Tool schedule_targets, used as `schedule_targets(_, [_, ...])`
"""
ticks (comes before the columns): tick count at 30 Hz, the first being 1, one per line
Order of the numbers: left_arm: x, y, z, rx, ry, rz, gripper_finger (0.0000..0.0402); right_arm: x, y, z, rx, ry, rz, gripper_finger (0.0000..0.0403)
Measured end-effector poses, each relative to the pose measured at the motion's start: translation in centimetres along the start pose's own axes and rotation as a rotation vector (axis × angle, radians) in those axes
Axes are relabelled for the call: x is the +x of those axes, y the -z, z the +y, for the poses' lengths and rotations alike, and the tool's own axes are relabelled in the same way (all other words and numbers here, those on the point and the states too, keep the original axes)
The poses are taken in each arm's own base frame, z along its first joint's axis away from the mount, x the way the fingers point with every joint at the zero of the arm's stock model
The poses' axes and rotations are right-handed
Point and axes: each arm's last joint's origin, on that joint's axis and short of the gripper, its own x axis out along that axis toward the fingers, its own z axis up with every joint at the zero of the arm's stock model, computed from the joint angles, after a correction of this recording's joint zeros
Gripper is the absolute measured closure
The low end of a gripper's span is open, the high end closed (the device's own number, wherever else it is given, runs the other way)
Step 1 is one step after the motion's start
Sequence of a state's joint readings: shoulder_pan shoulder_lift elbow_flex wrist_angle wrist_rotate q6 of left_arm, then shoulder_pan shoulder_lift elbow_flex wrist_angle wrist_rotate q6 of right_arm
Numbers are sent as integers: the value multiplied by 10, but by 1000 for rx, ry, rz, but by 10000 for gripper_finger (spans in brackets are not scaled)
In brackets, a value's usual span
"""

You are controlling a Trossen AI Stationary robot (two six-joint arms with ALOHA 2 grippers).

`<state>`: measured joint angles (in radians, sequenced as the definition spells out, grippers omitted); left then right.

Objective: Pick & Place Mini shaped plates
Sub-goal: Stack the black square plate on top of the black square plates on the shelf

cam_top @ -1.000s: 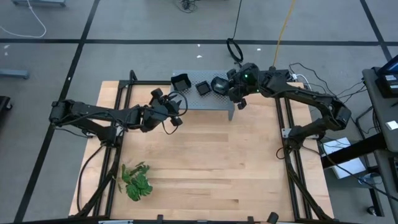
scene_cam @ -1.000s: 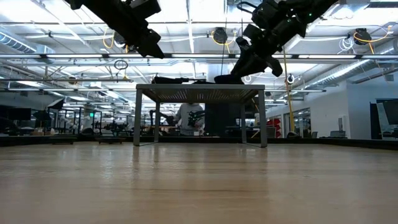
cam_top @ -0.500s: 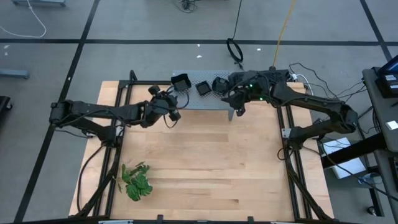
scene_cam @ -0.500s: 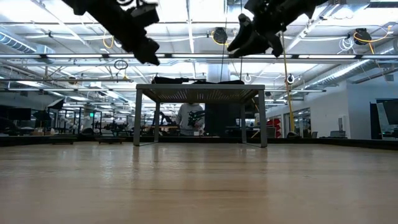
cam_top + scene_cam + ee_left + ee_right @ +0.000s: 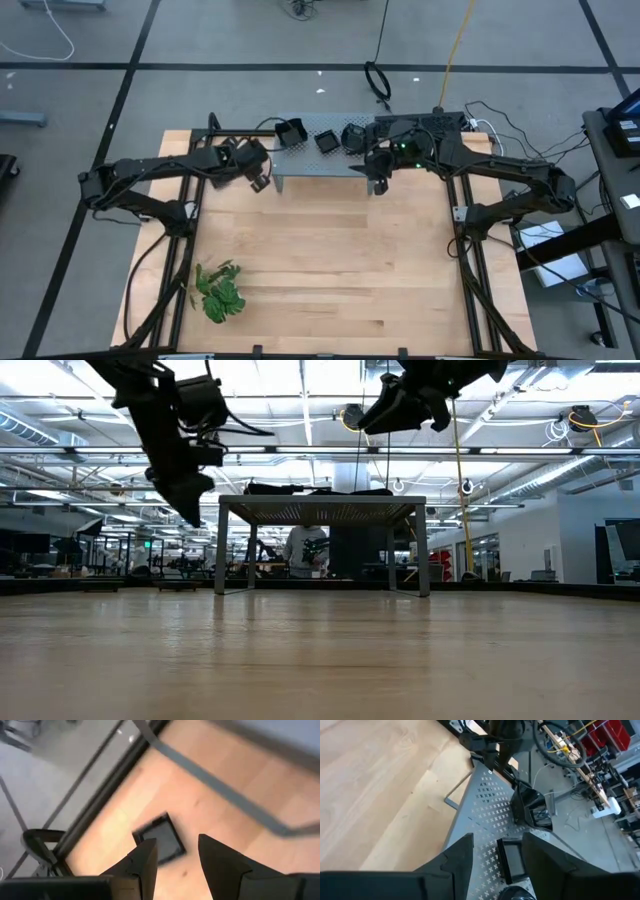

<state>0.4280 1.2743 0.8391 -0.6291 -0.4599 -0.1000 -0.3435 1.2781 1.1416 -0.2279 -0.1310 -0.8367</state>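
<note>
I see my left gripper [image 5: 175, 860], fingers apart and empty, above a small glossy black square plate [image 5: 159, 839] on the wooden table [image 5: 330, 260].

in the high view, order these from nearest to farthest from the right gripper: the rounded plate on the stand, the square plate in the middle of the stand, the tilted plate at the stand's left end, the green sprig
From the right gripper, at the stand's right front corner:
1. Rounded plate, right part of the stand.
2. Middle square plate, just left of it.
3. Tilted plate, stand's left end.
4. Green sprig, near-left of the table, farthest.
</note>
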Motion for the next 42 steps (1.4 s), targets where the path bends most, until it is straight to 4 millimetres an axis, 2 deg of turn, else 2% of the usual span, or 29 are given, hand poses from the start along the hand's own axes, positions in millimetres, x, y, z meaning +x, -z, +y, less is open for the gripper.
schedule_targets(6, [2, 11, 6, 187, 61, 119, 254, 0, 0, 0, 79, 1, 2, 248])
schedule_targets(8, [3, 15, 10, 182, 37, 164, 254, 0, 0, 0, 112, 1, 1, 248])
schedule_targets(16, [10, 34, 38, -138, -71, 381, 254, 0, 0, 0, 209, 1, 2, 248])
schedule_targets(20, [21, 51, 46, -252, -66, 460, 254, 0, 0, 0, 209, 1, 2, 248])
schedule_targets(30, [56, 91, 51, -574, -115, 465, 254, 0, 1, 0, 209, 0, 2, 248])
schedule_targets(37, [66, 110, 43, -579, -79, 450, 254, 0, 1, 0, 207, 0, 2, 248])
schedule_targets(42, [65, 110, 38, -565, -19, 455, 254, 0, 1, 0, 207, 0, 2, 248])
